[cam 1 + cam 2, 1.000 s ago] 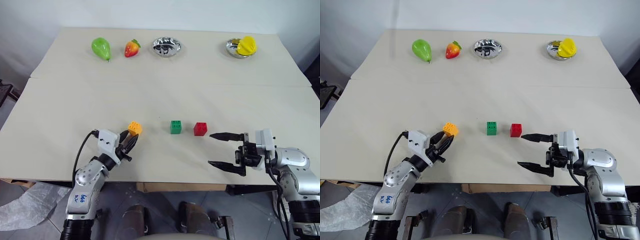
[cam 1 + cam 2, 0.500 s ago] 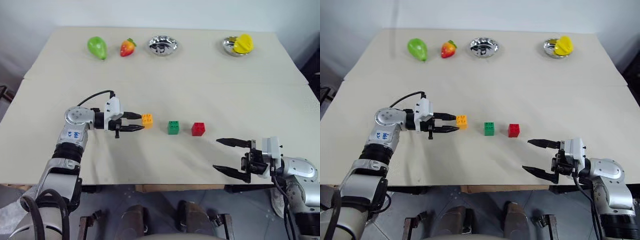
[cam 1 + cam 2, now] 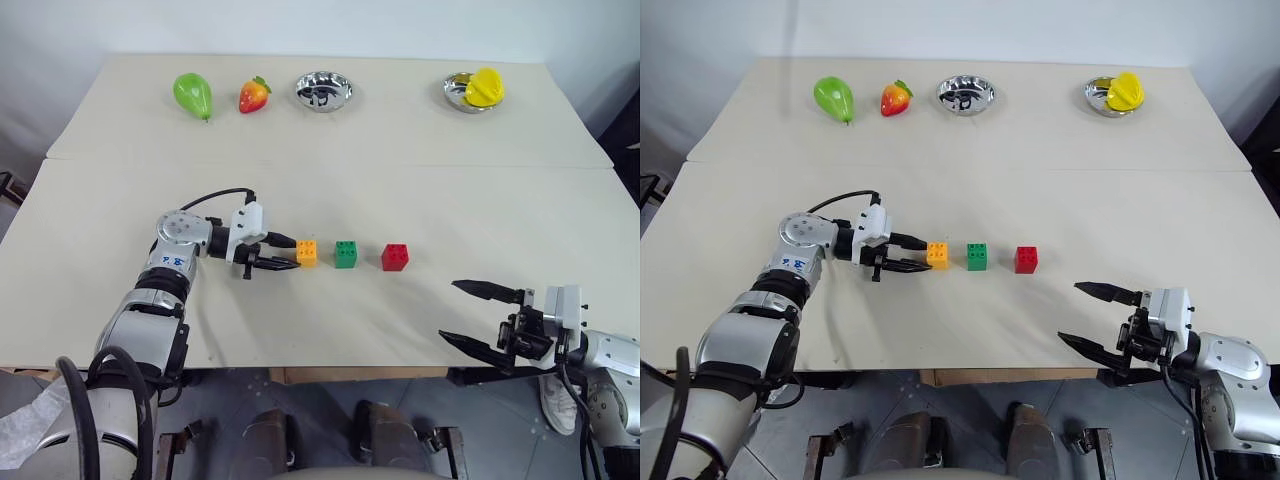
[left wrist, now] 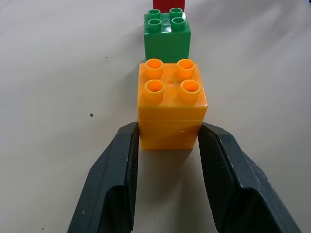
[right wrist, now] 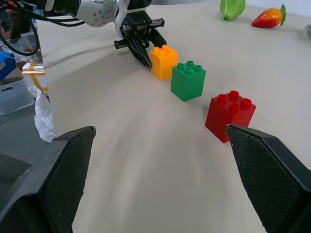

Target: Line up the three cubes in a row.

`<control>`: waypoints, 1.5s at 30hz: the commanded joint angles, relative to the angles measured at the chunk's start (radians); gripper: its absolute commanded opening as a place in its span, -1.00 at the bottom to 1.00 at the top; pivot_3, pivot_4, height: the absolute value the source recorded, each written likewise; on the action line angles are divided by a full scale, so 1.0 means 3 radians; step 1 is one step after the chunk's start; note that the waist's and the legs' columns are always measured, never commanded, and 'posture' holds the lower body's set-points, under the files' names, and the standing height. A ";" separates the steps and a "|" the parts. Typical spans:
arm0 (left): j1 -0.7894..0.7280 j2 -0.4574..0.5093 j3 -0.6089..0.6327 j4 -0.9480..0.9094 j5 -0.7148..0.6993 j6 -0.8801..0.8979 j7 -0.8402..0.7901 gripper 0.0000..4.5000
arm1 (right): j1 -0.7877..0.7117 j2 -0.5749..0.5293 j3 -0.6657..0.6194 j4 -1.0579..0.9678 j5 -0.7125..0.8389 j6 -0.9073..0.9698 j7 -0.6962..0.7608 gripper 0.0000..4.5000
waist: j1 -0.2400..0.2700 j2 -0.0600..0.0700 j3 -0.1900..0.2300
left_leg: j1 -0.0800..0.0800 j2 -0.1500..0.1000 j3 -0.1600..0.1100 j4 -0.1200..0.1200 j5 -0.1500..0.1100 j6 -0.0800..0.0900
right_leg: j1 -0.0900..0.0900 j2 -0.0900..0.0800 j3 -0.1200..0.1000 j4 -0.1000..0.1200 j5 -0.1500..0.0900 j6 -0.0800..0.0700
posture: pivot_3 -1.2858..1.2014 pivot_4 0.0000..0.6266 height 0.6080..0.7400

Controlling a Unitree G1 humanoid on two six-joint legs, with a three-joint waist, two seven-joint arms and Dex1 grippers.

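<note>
While the left gripper [image 3: 285, 253] pinches the orange-yellow cube [image 3: 307, 253] between its two black fingertips, the block rests on the table [image 3: 400, 180] with its studs facing up. Just past it along the fingers' line stands the green cube [image 3: 346, 254], near but apart from the held one, and beyond that, with a wider gap, the red cube [image 3: 395, 257]; the three sit in one line. The right gripper [image 3: 475, 317] hangs at the table's near edge, its fingers spread wide with nothing between them, the red cube being the closest block to it, up and toward the left arm's side.
</note>
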 commanded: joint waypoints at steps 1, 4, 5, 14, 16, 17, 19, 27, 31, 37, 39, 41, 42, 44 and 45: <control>-0.0032 0.0011 -0.0005 0.0036 0.0080 0.0039 -0.0162 0.10 | -0.0076 0.0017 -0.0029 0.0011 0.0060 -0.0034 0.0006 1.00 | 0.0000 0.0000 0.0000 | 0.0000 -0.0001 0.0000 0.0000 0.0000 0.0000 | 0.0000 0.0000 0.0000 0.0000 0.0000 0.0000 | 0.03 -0.52 1.00; -0.0076 0.0017 0.0082 0.0001 0.0034 0.0059 -0.0211 0.48 | -0.0140 0.0020 -0.0005 0.0040 0.0060 -0.0023 0.0018 1.00 | -0.0001 -0.0001 0.0000 | -0.0001 0.0000 0.0000 0.0000 0.0000 0.0000 | -0.0001 0.0000 -0.0001 0.0000 0.0000 0.0000 | 0.03 -0.52 1.00; -0.0087 0.0026 0.0109 -0.0020 0.0012 0.0074 -0.0240 0.62 | -0.0167 0.0024 0.0000 0.0042 0.0070 -0.0012 0.0017 1.00 | -0.0001 -0.0001 0.0000 | -0.0001 0.0000 0.0000 0.0000 0.0000 0.0000 | -0.0001 0.0000 0.0000 0.0000 0.0000 0.0000 | 0.03 -0.52 1.00; 0.0608 0.0651 0.0483 -0.0878 -0.0419 0.0233 -0.0537 0.74 | -0.0249 -0.0050 -0.0082 0.0151 0.0143 0.0023 0.0095 1.00 | -0.0030 0.0001 0.0000 | 0.0001 0.0002 -0.0012 -0.0001 0.0000 0.0000 | -0.0003 0.0000 0.0005 0.0002 0.0000 0.0000 | 0.03 -0.52 1.00; 0.0885 0.0730 0.0523 -0.1161 -0.0501 0.0349 -0.0445 0.74 | -0.0282 -0.0057 -0.0075 0.0191 0.0135 0.0033 0.0110 1.00 | -0.0037 0.0001 0.0000 | 0.0004 0.0003 -0.0011 -0.0001 0.0000 0.0000 | -0.0003 0.0000 0.0007 0.0005 0.0000 -0.0001 | 0.03 -0.52 1.00; 0.0988 0.0728 0.0522 -0.1311 -0.0537 0.0419 -0.0393 0.74 | -0.0297 -0.0052 -0.0057 0.0197 0.0126 0.0036 0.0111 1.00 | -0.0034 0.0001 0.0000 | 0.0004 0.0003 -0.0011 -0.0001 0.0000 0.0000 | -0.0004 0.0000 0.0007 0.0005 -0.0001 -0.0001 | 0.03 -0.52 1.00; 0.1156 0.0679 0.0527 -0.1612 -0.0614 0.0554 -0.0261 0.74 | -0.0323 -0.0034 -0.0017 0.0201 0.0104 0.0039 0.0112 1.00 | 0.0008 -0.0001 0.0001 | 0.0003 0.0004 -0.0012 0.0001 0.0000 0.0000 | -0.0004 -0.0001 0.0007 0.0009 -0.0001 -0.0002 | 0.03 -0.52 1.00; 0.2176 0.0669 0.0927 -0.3363 -0.1275 0.1638 0.0418 0.90 | -0.0300 -0.0052 -0.0131 0.0054 0.0267 0.0063 0.0169 1.00 | 0.0046 0.0000 0.0000 | 0.0002 0.0011 -0.0020 0.0014 -0.0001 0.0003 | -0.0003 -0.0011 0.0010 0.0024 0.0000 -0.0003 | 0.03 -0.52 1.00; 0.2560 0.0921 0.1132 -0.3673 -0.1382 0.1790 0.0418 0.99 | -0.0252 -0.0081 -0.0252 0.0127 0.0393 0.0048 0.0347 1.00 | -0.0001 0.0000 0.0001 | 0.0007 0.0012 -0.0019 0.0009 -0.0001 0.0001 | -0.0003 -0.0010 0.0010 0.0025 -0.0002 -0.0006 | 0.03 -0.52 1.00; 0.2866 0.1224 0.1360 -0.3562 -0.1210 0.1666 0.0584 0.99 | -0.0286 -0.0209 -0.0371 0.0476 0.0376 -0.0039 0.0631 1.00 | 0.0002 0.0001 0.0001 | 0.0011 0.0013 -0.0017 0.0009 -0.0001 0.0001 | -0.0002 -0.0013 0.0014 0.0025 -0.0002 -0.0006 | 0.03 -0.52 1.00; 0.2948 0.1226 0.1425 -0.3568 -0.1262 0.1632 0.0588 0.99 | -0.0367 -0.0234 -0.0386 0.0662 0.0382 -0.0093 0.0779 1.00 | -0.0005 0.0001 0.0001 | 0.0011 0.0013 -0.0018 0.0007 -0.0001 0.0001 | -0.0002 -0.0014 0.0014 0.0024 -0.0002 -0.0006 | 0.03 -0.52 1.00; 0.2949 0.1161 0.1469 -0.3530 -0.1269 0.1552 0.0672 0.99 | -0.0490 -0.0262 -0.0369 0.0829 0.0360 -0.0153 0.0896 1.00 | -0.0010 0.0001 0.0001 | 0.0011 0.0013 -0.0016 0.0006 -0.0002 0.0000 | -0.0003 -0.0014 0.0015 0.0024 -0.0002 -0.0006 | 0.03 -0.52 1.00; 0.2923 0.1130 0.1467 -0.3476 -0.1247 0.1502 0.0721 0.99 | -0.0551 -0.0283 -0.0346 0.0880 0.0352 -0.0134 0.0913 1.00 | -0.0011 0.0002 0.0001 | 0.0011 0.0013 -0.0016 0.0005 -0.0002 0.0000 | -0.0004 -0.0014 0.0015 0.0024 -0.0002 -0.0006 | 0.03 -0.52 1.00; 0.2880 0.1102 0.1439 -0.3385 -0.1198 0.1389 0.0759 0.99 | -0.0656 -0.0294 -0.0301 0.0937 0.0331 -0.0104 0.0899 1.00 | -0.0010 0.0007 0.0002 | 0.0012 0.0013 -0.0015 0.0005 -0.0001 0.0000 | -0.0004 -0.0014 0.0016 0.0025 -0.0002 -0.0006 | 0.03 -0.52 1.00; 0.2857 0.1096 0.1421 -0.3352 -0.1187 0.1325 0.0739 0.99 | -0.0685 -0.0292 -0.0284 0.0952 0.0324 -0.0115 0.0912 1.00 | -0.0010 0.0007 0.0002 | 0.0011 0.0013 -0.0014 0.0005 -0.0001 0.0000 | -0.0006 -0.0014 0.0017 0.0026 -0.0002 -0.0006 | 0.03 -0.52 1.00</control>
